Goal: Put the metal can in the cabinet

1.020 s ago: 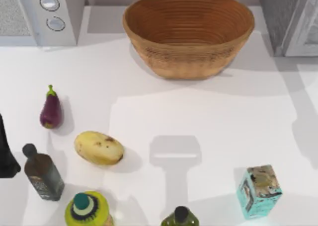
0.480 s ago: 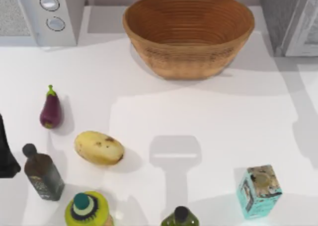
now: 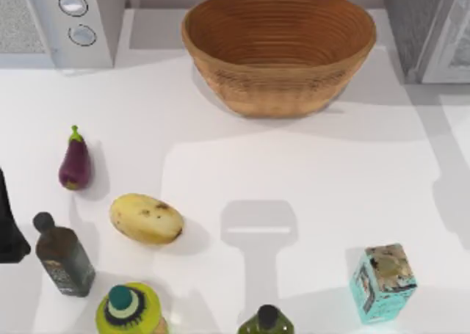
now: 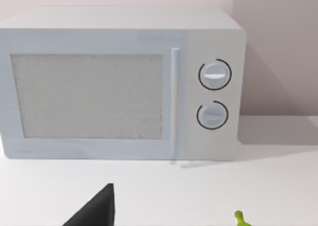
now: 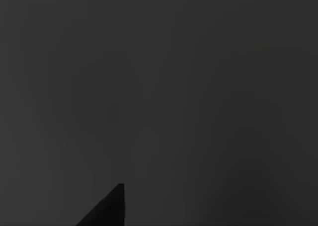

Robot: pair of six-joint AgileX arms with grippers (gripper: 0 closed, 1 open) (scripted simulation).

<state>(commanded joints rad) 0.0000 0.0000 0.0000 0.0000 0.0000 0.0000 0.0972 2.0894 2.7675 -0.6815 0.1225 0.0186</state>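
Where the can stands I cannot tell. The cabinet [image 3: 428, 30] is in the far right corner of the table [image 3: 330, 180], just to the right of the basket [image 3: 279, 48]; its grey side faces the basket and its pale door panel reaches the top view's right edge.

In front of the basket lies a wide bare strip of table, running right up to below the cabinet. The carton [image 3: 383, 281] stands well in front of the basket, toward the right, near the front edge. A green bottle [image 3: 266, 321] is cut by the front edge, straight before the basket.

Left of the basket, at the back, is the microwave [image 3: 59, 22]. In front and left of the basket are the eggplant [image 3: 75, 165], the potato [image 3: 145, 218], a dark bottle [image 3: 64, 257] and a yellow bottle [image 3: 128, 308], each apart from the others.

The left arm [image 3: 9, 224] is at the left edge, beside the dark bottle. The left gripper [image 4: 97, 210] faces the microwave; if it is spread or pressed together, I cannot tell. The right wrist view is dark.
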